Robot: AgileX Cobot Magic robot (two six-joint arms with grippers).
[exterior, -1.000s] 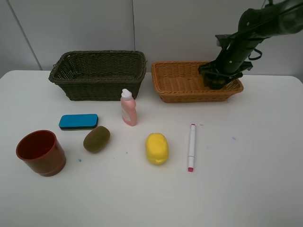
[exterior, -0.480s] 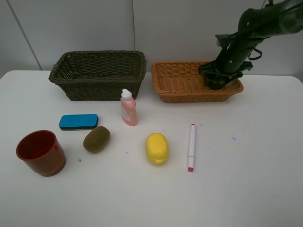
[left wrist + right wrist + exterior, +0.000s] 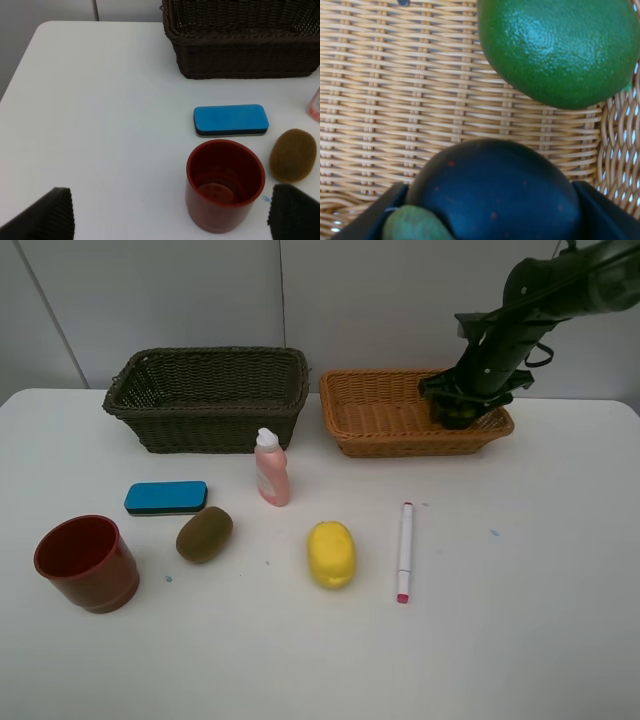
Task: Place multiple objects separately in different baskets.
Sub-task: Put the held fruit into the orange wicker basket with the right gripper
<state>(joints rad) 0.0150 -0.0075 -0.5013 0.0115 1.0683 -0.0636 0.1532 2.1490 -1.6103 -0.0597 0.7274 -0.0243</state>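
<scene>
Holding unmoved this past second, the right gripper point(image 3: 462, 412) clasps the dark mangosteen point(image 3: 495, 190) low at the right end of the orange-tan basket point(image 3: 400, 446), beside the green lime point(image 3: 560, 50); release looks due, while the left gripper point(image 3: 170, 212) gapes wide, empty.

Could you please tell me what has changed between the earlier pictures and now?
Nothing visibly changed. The right gripper stays in the orange basket, closed around the mangosteen beside the lime. The cup, eraser, kiwi, bottle, lemon and pen lie where they were.
</scene>
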